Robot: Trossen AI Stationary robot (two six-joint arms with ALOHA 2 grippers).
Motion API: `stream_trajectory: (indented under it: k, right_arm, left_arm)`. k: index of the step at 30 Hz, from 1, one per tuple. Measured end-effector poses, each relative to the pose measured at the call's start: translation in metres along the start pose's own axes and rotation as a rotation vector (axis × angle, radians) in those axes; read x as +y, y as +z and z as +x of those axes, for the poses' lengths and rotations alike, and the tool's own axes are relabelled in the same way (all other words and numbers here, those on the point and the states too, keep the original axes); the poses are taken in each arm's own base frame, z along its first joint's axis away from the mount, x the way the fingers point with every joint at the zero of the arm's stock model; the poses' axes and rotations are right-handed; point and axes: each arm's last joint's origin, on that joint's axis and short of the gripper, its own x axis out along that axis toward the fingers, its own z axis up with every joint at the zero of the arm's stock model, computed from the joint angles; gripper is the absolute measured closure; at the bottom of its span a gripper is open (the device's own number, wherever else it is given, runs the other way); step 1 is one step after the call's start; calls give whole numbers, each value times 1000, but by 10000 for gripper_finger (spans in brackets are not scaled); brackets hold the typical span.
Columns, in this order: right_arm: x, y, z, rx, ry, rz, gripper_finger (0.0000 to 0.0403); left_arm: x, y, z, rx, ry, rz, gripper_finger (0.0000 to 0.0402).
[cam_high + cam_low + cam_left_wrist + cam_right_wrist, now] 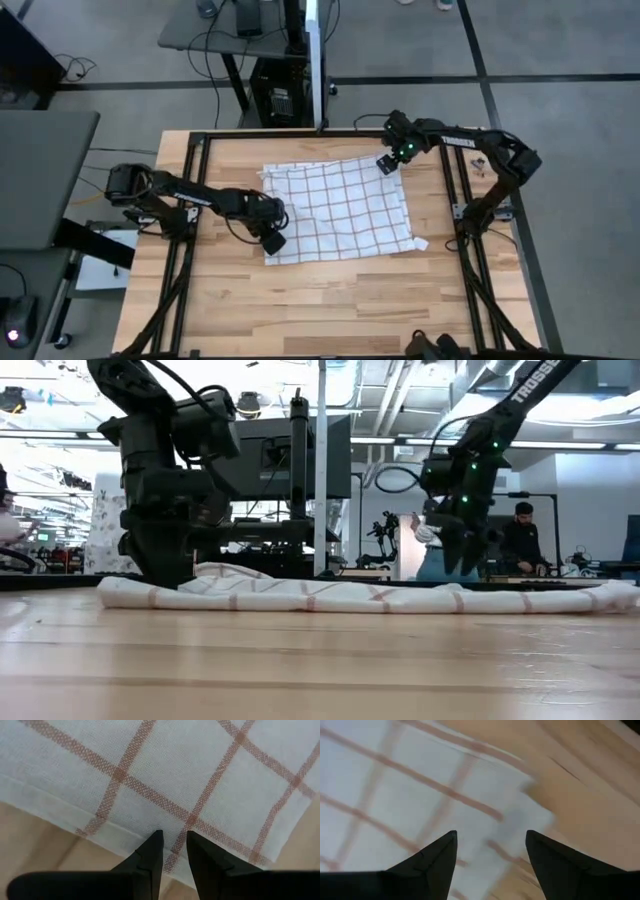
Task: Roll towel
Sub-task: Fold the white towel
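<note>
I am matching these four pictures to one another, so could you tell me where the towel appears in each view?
High view: the towel lies spread mid-table between both arms.
Low view: a low white band across the tabletop.
Left wrist view: fills the picture past the left gripper, hem showing.
Right wrist view: below the open right gripper, corner visible.
Shared landmark: its red-brown grid lines.

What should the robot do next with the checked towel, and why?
Probably lower the left gripper and pinch the towel at its near-left corner. The towel lies flat and unrolled, those fingers hang narrowly apart just over its hem, and the open right gripper hovers at the far-right corner.
</note>
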Motion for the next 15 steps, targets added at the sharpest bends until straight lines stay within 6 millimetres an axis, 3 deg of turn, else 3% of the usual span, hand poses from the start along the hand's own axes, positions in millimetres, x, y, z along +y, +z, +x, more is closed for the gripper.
stream_trajectory:
  k: [3,6,9,15]
  right_arm:
    - [-6,-4,3,37,17,19,173]
    - [2,-4,-8,-3,128,38,173]
    - [23,-3,-24,-86,200,8,173]
    - [70,-6,-29,-155,279,-75,173]
  left_arm:
    - [-3,-2,-1,46,-37,3,330]
    - [-11,7,-20,33,-67,0,330]
    - [-20,26,-56,-110,-80,34,330]
    - [-6,54,-106,-326,73,61,330]
